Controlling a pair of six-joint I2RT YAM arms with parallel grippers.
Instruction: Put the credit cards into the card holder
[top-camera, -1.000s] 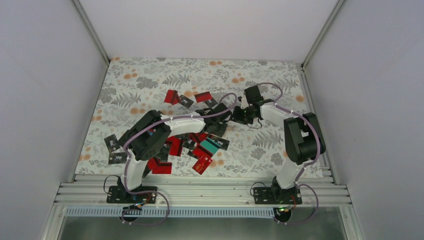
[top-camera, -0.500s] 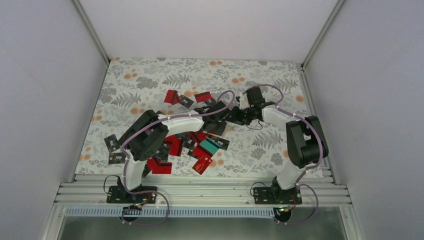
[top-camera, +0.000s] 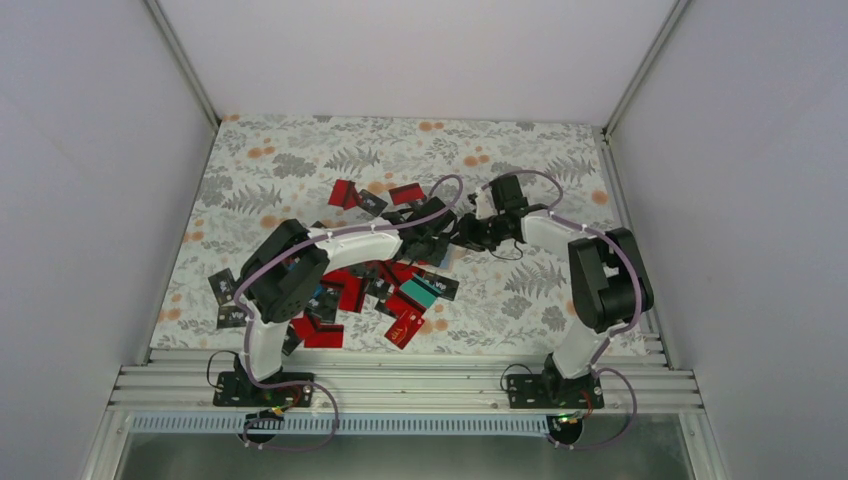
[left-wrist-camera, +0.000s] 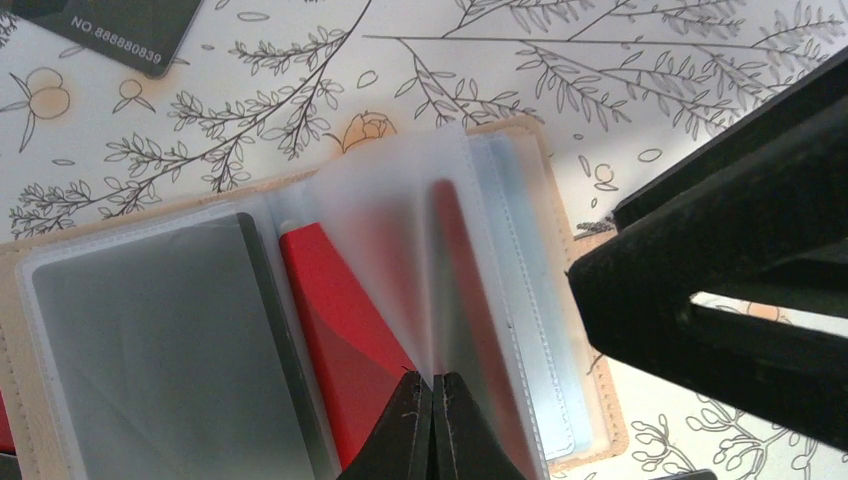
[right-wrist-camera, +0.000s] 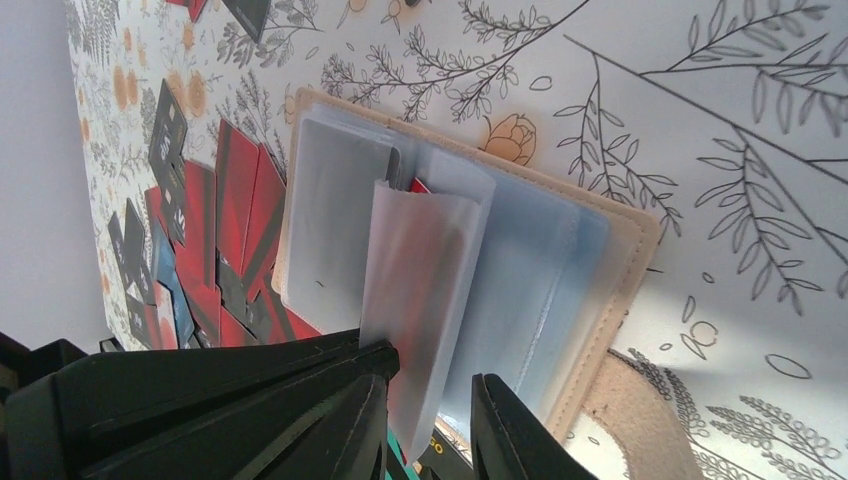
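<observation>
The tan card holder (left-wrist-camera: 560, 200) lies open on the cloth, its clear sleeves fanned. My left gripper (left-wrist-camera: 435, 400) is shut on the edge of one clear sleeve (left-wrist-camera: 400, 230) and holds it upright. A red card (left-wrist-camera: 330, 320) sits in a sleeve beside it, and a dark card (left-wrist-camera: 140, 330) in the left page. My right gripper (right-wrist-camera: 430, 420) is open, its fingers standing on either side of that raised sleeve (right-wrist-camera: 420, 270). The holder's rim (right-wrist-camera: 630, 250) shows in the right wrist view too. Loose credit cards (top-camera: 370, 290) lie in a pile on the table. The grippers hide the holder in the top view.
Red and black cards (right-wrist-camera: 220, 220) lie just beyond the holder's left page. A black card (left-wrist-camera: 110, 30) lies on the cloth past the holder. More cards lie at the back (top-camera: 350, 195) and far left (top-camera: 225, 290). The two arms meet at mid-table (top-camera: 450, 238).
The right gripper has shifted a little to the left over the holder and has closed in on the left one.
</observation>
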